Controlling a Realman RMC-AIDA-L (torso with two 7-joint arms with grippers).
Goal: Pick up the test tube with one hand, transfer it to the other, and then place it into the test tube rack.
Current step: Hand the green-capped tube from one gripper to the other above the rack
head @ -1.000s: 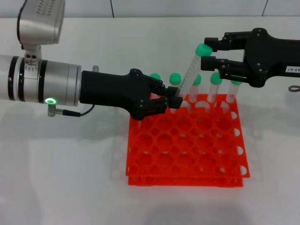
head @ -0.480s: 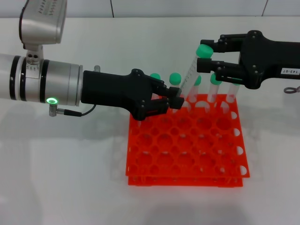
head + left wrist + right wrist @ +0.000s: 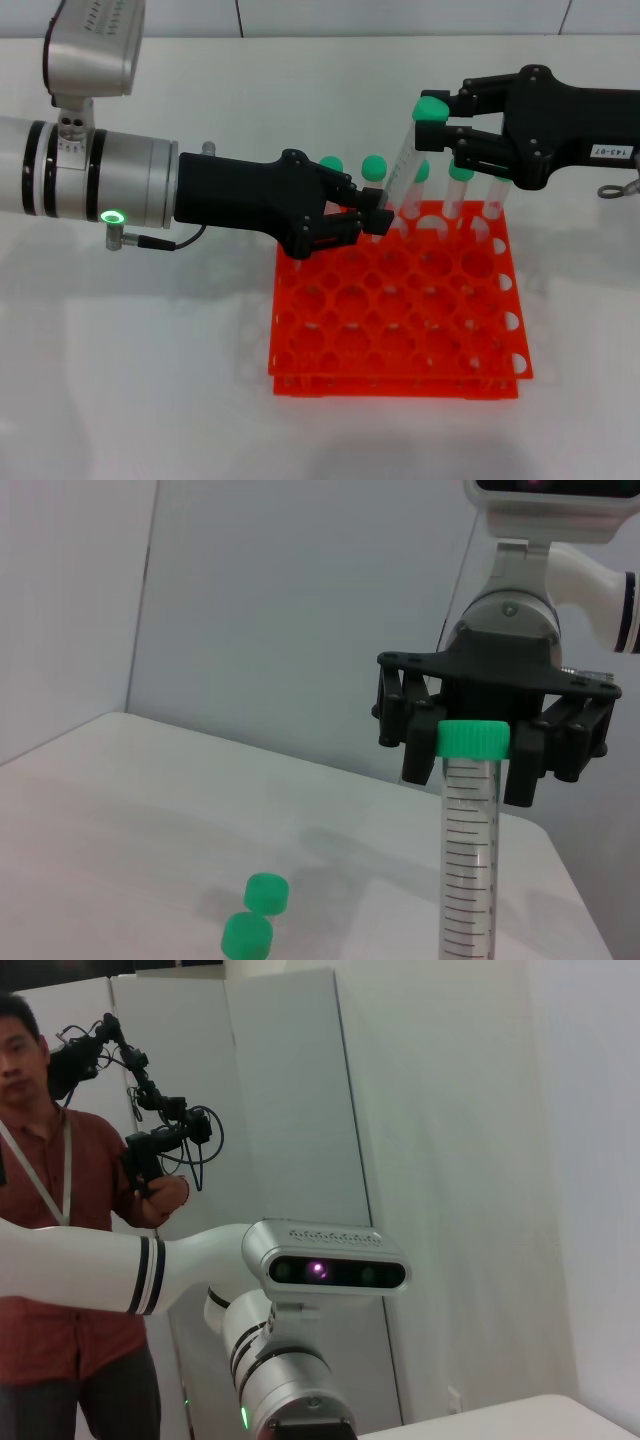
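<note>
My left gripper (image 3: 372, 222), with the green ring, is shut on the lower end of the test tube (image 3: 405, 165). It holds the tube tilted above the back of the red-orange rack (image 3: 400, 340), with the green cap (image 3: 432, 105) up and to the right. My right gripper (image 3: 447, 120), with the white label, is open and level with the cap, one finger on each side of it. The left wrist view shows the tube (image 3: 468, 860) upright, with the right gripper (image 3: 472, 765) straddling the cap from behind. The right wrist view shows neither tube nor fingers.
Several other green-capped tubes (image 3: 460, 172) stand in the rack's back row, just behind and under the held tube; two of their caps (image 3: 266, 892) show in the left wrist view. The rack's front rows are open holes. A person (image 3: 60, 1260) stands beyond the table.
My right gripper has moved left towards the top of the tube, and its fingers now flank the cap. The left gripper has held the tube nearly still.
</note>
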